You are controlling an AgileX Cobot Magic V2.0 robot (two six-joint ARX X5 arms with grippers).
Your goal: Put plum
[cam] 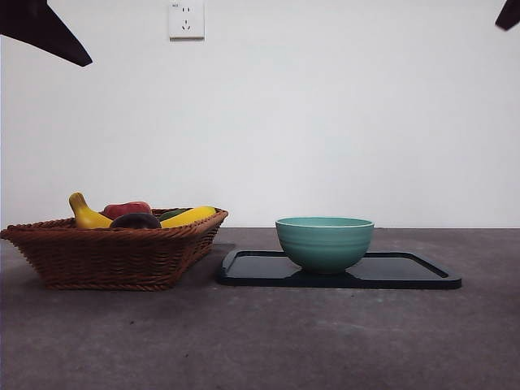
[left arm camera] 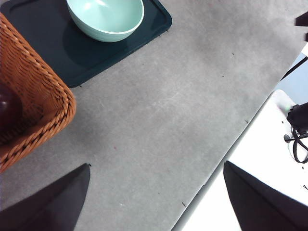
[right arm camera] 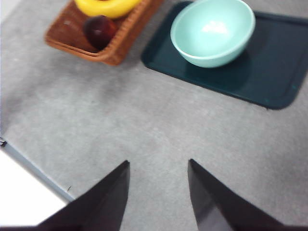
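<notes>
The plum is a small dark maroon fruit lying in the wicker basket at the left, in front of a red apple and between two yellow bananas. The right wrist view shows the plum in the basket's corner nearest the bowl. In the left wrist view only the plum's edge shows. My left gripper is open, high over bare table beside the basket. My right gripper is open too, well above the table and away from the fruit. Both hold nothing.
A teal bowl stands empty on a black tray to the right of the basket. The tray nearly touches the basket. The table's edge runs close to the left gripper. Grey tabletop lies in front of both.
</notes>
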